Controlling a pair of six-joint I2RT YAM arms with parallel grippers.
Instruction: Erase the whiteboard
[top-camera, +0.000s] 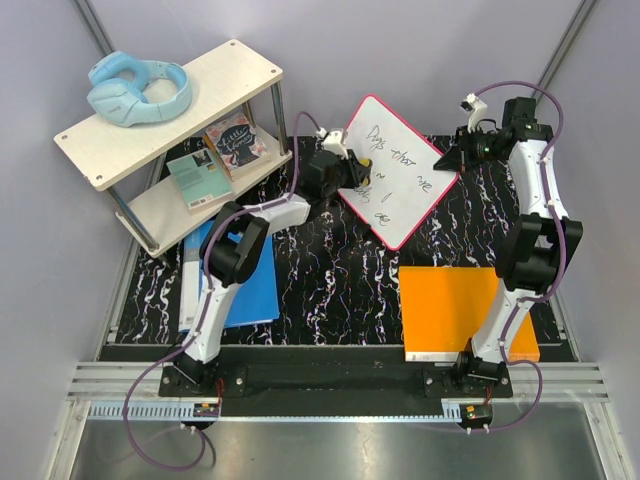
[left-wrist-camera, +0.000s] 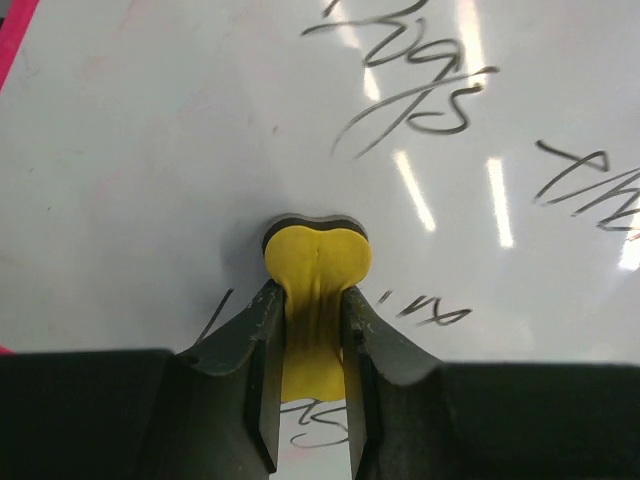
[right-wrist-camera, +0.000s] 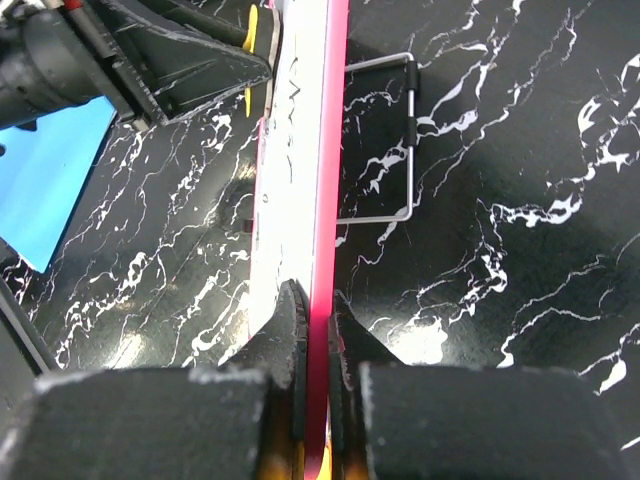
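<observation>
Whiteboard (top-camera: 400, 170) is held tilted near the far edge of the counter (top-camera: 340, 290), its right corner pinched by the right gripper (right-wrist-camera: 312, 300). A yellow eraser (left-wrist-camera: 318, 255) is squeezed in the left gripper (left-wrist-camera: 312, 310) and set against its face. Black writing (left-wrist-camera: 415, 100) is seen just past the eraser.

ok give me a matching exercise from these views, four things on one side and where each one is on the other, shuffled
Things
1. whiteboard
2. yellow eraser
3. blue headphones
4. orange board

Places
a. resting on the upper shelf
b. tilted up, its red-pink edge clamped in the right gripper
c. lying flat on the table
d. pinched in the left gripper, at the written face of the board

Pairs: 1-b, 2-d, 3-a, 4-c
</observation>
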